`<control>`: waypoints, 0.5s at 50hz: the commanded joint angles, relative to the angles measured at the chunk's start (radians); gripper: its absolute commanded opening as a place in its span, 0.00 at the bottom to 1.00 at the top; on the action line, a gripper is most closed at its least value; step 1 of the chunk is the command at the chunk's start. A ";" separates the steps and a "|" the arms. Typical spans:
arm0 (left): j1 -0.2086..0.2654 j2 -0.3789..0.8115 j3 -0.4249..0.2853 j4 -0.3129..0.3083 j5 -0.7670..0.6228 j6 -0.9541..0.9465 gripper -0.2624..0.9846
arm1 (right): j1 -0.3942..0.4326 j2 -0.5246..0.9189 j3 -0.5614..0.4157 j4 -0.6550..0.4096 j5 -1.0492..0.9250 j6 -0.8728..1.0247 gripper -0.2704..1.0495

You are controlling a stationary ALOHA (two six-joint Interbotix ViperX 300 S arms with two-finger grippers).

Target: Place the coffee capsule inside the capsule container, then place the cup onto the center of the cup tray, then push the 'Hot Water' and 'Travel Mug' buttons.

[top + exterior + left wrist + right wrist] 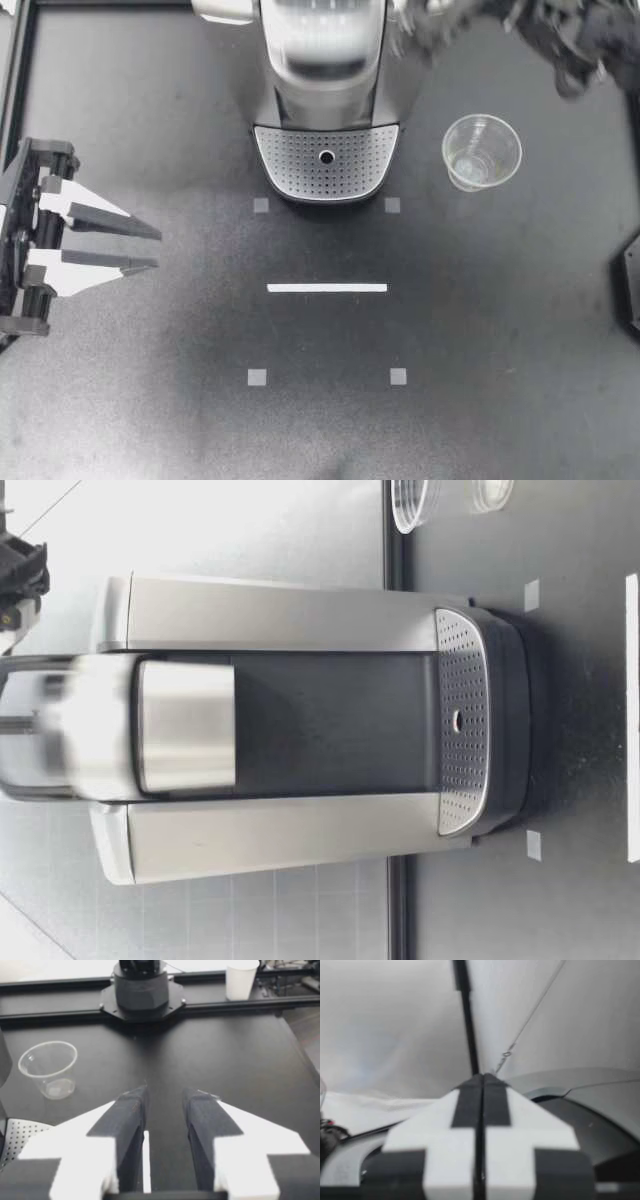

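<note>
Clear cup, empty and upright, stands beside the cup tray — not on it.
It is well ahead of my left gripper, whose fingers are parted around nothing. My right gripper — fingers pressed together, holding nothing — is up at the coffee machine, well away from the cup.

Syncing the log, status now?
Left gripper open, empty, at table edge. Right gripper shut, empty, up by coffee machine. Cup on table beside machine, not on tray. Tray bare.
</note>
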 commanded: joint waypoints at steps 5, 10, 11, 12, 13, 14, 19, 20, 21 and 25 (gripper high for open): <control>0.000 0.000 -0.011 -0.002 -0.003 0.003 0.45 | 0.043 -0.057 0.025 0.008 -0.009 0.002 0.24; 0.000 0.000 -0.011 -0.002 -0.002 0.002 0.45 | 0.075 -0.066 0.044 0.015 -0.011 0.002 0.24; 0.000 0.000 -0.012 -0.002 -0.002 0.002 0.45 | 0.081 -0.066 0.048 0.015 -0.011 0.002 0.24; -0.002 0.000 -0.011 -0.002 0.000 0.002 0.45 | 0.086 -0.066 0.051 0.015 -0.011 0.002 0.24; 0.000 0.000 -0.011 -0.002 0.002 0.002 0.45 | 0.089 -0.064 0.054 0.017 -0.009 0.003 0.24; 0.000 0.000 -0.012 0.000 0.003 0.002 0.45 | 0.092 -0.063 0.057 0.018 -0.011 0.003 0.24; 0.000 0.000 -0.012 -0.002 0.008 0.002 0.45 | 0.106 -0.052 0.077 0.026 -0.011 0.011 0.24; 0.000 0.000 -0.012 -0.002 0.008 0.002 0.45 | 0.107 -0.051 0.083 0.029 -0.011 0.014 0.24; -0.002 0.000 -0.012 -0.002 0.008 0.002 0.45 | 0.110 -0.049 0.089 0.029 -0.011 0.017 0.24; 0.000 0.000 -0.011 -0.002 0.008 0.000 0.45 | 0.123 -0.046 0.115 0.031 -0.012 0.034 0.24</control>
